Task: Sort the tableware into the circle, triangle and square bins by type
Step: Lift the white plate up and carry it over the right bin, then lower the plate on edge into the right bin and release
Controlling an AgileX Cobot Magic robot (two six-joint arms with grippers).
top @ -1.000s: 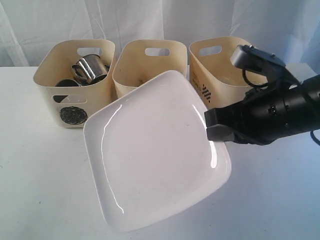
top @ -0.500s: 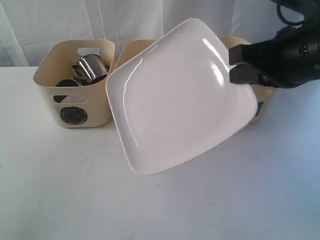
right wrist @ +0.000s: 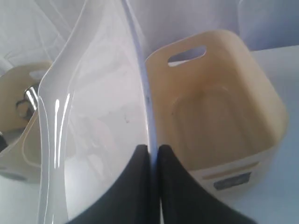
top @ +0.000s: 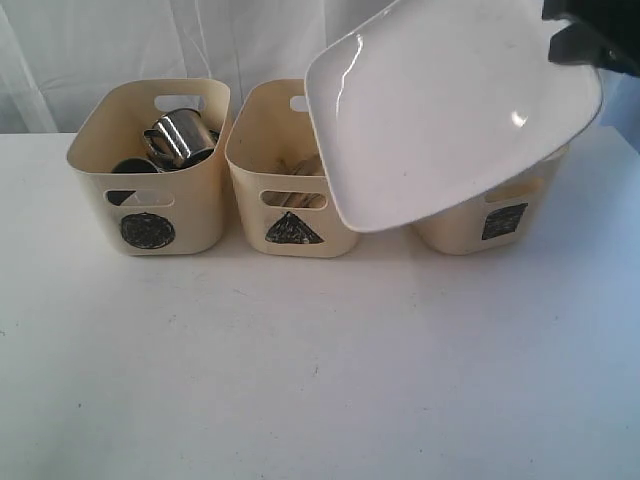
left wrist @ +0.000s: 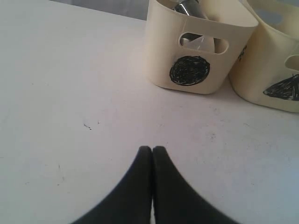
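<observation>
The white square plate (top: 450, 110) hangs tilted in the air over the square bin (top: 470, 228). The exterior view shows its lower edge crossing in front of the triangle bin (top: 262, 150), and only a dark piece of the right gripper (top: 583, 38) at its upper edge. The right wrist view makes the grip plain, with both fingers pinched on the plate's rim. It also looks into the square bin, where a faint rounded outline may be a clear bowl (right wrist: 210, 123). The circle bin (top: 150, 205) holds a steel mug (top: 182, 135); thin pieces in the triangle bin are indistinct. Only the left wrist view shows the left gripper (left wrist: 152, 149), fingers pressed together, empty, over the table (left wrist: 70, 116).
</observation>
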